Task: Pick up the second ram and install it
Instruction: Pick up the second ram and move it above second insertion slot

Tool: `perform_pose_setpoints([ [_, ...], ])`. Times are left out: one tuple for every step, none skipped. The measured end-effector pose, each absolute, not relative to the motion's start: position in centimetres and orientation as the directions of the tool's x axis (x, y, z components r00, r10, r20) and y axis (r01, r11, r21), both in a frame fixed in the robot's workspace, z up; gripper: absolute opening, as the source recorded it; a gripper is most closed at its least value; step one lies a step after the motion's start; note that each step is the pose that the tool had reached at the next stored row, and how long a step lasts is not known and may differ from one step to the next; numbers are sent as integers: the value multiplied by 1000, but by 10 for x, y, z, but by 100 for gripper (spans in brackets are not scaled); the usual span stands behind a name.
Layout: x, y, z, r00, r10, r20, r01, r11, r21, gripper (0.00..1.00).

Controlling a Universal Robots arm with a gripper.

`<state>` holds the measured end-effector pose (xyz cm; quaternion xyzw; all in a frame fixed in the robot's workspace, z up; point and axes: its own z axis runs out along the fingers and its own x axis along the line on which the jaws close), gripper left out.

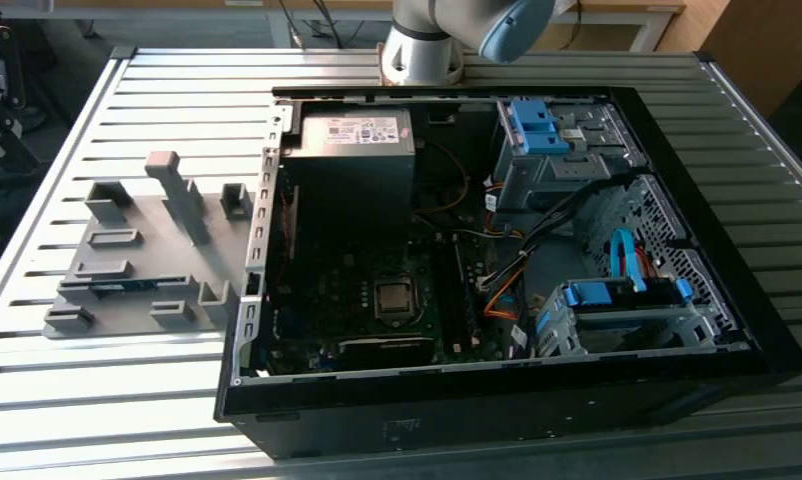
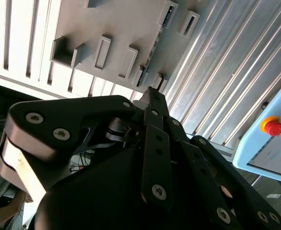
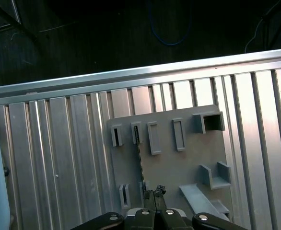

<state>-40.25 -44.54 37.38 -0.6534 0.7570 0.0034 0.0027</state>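
Note:
The second ram (image 3: 139, 158) stands on edge in a slot of the grey holder block (image 3: 188, 167); it is a thin strip with dark chips. In the second wrist view the ram (image 2: 151, 50) runs along the block (image 2: 116, 24). In the exterior view it is a short blue-green strip (image 1: 118, 285) on the block (image 1: 148, 250) at the exterior view's left of the open computer case (image 1: 508, 250). My gripper (image 3: 155, 191) hangs well above the block, near one end of the ram and apart from it. Its fingertips (image 2: 151, 93) are together with nothing between them.
The slatted metal table (image 1: 134, 100) carries the block and the case. Inside the case are the motherboard with the CPU socket (image 1: 394, 298), loose cables and blue drive clips (image 1: 535, 125). A light-blue pendant with a red button (image 2: 274, 127) lies on the table beyond the block.

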Motion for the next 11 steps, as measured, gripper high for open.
perform_pose_setpoints([
  [-403, -445, 374, -142, -990, -8, -990, 142, 2, 11],
  [-403, -445, 374, -132, -991, -8, -991, 132, 2, 11],
  [-403, -445, 373, -115, -993, -8, -993, 115, 3, 11],
  [-403, -445, 373, -101, -995, -8, -995, 101, 3, 11],
  [-403, -445, 373, -98, -995, -8, -995, 98, 3, 11],
  [-403, -445, 373, -97, -995, -8, -995, 97, 3, 11],
  [-403, -445, 373, -97, -995, -8, -995, 97, 3, 11],
  [-403, -445, 373, -97, -995, -8, -995, 97, 3, 11],
  [-403, -445, 373, -96, -995, -8, -995, 96, 3, 11],
  [-403, -445, 373, -96, -995, -8, -995, 96, 3, 11],
  [-403, -445, 373, -95, -995, -8, -995, 95, 3, 11],
])
